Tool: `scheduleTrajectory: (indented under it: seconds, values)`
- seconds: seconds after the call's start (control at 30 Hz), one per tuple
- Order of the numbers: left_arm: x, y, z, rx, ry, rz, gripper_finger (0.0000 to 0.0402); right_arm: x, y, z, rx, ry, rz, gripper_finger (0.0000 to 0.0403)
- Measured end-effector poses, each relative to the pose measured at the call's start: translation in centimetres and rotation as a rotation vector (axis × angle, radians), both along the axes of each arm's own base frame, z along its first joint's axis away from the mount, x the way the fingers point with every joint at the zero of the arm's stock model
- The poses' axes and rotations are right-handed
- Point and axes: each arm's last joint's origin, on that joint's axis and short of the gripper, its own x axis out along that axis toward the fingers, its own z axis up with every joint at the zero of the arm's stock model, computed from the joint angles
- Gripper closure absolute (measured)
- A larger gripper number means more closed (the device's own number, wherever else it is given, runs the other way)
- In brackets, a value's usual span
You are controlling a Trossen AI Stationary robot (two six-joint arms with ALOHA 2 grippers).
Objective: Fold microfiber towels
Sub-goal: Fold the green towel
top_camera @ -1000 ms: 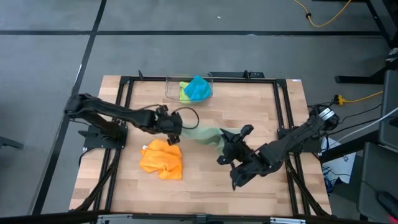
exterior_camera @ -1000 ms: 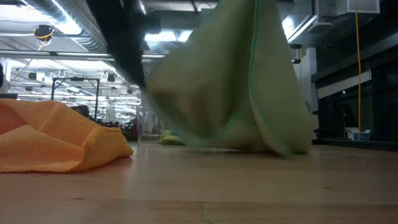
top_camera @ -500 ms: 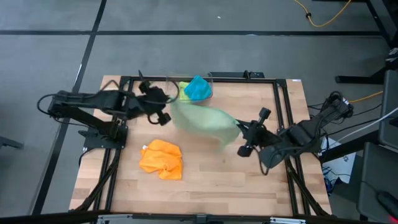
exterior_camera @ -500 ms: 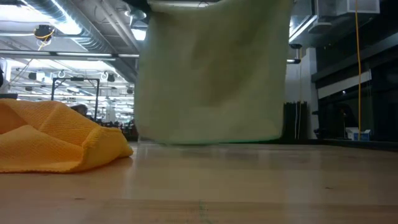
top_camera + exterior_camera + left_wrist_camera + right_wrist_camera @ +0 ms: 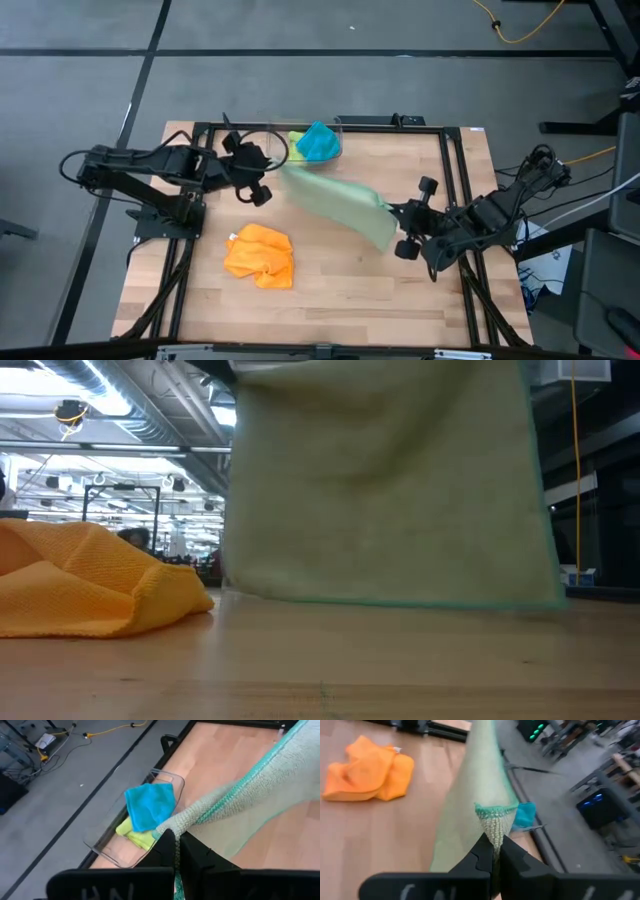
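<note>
A pale sage green towel (image 5: pixel 338 200) hangs spread in the air between my two grippers. In the low view it is a flat sheet (image 5: pixel 380 490) whose lower edge (image 5: pixel 390 602) is close above the tabletop. My left gripper (image 5: pixel 276 172) is shut on its far-left corner. My right gripper (image 5: pixel 394 213) is shut on the opposite upper corner. An orange towel (image 5: pixel 260 256) lies crumpled on the table at the near left. A teal blue towel (image 5: pixel 318 141) lies on a lime green one (image 5: pixel 296 148) in a clear bin (image 5: pixel 276 143). My left gripper pinches one corner of the sage towel (image 5: pixel 171 824) between its two fingers (image 5: pixel 167 851), slanting downward. The hemmed edge runs from the corner toward the other arm, drawn fairly straight, and the cloth hangs below it. My right gripper pinches the opposite top corner (image 5: pixel 493 826) between its two fingers (image 5: pixel 482 854), slanting downward from the table's right side. The cloth stretches away from the fingers toward the left arm and hangs down as a sheet.
The clear bin stands at the table's far edge, just behind the left gripper. The orange towel (image 5: pixel 90 580) is a low heap on the near left. Bare wood (image 5: pixel 350 290) lies under and in front of the hanging towel.
Both grippers have risen and drawn apart, the left toward the far edge, the right toward the right edge. Both stay shut on the sage towel, which has gone from a bunched, sagging drape to a spread sheet hanging between them.
</note>
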Motion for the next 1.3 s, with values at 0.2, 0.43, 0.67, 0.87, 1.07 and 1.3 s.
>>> scheduleTrajectory:
  seconds: [0.2,0.43,0.67,0.87,1.07,1.3]
  values:
    - [-0.2,0.3,0.1,0.031,-0.003,0.030,0.0401,0.0,-0.2,0.2,-0.084,-0.038,-0.045,0.0393]
    - [-0.2,0.9,0.4,0.152,0.015,0.105,0.0401,0.1,-0.8,0.4,-0.209,-0.028,-0.078,0.0393]
    - [1.5,2.8,-0.2,0.218,0.072,0.150,0.0401,0.8,-3.4,0.1,-0.264,0.024,-0.196,0.0393]
    - [2.8,4.1,-0.9,0.240,0.116,0.177,0.0401,1.3,-5.0,0.1,-0.319,0.085,-0.244,0.0393]
    - [3.0,3.5,-1.3,0.188,0.129,0.107,0.0401,1.5,-5.0,-0.2,-0.150,0.097,-0.199,0.0393]
    - [1.8,1.2,-2.7,-0.067,0.231,-0.052,0.0401,1.7,-3.0,-1.7,0.136,0.118,-0.096,0.0393]
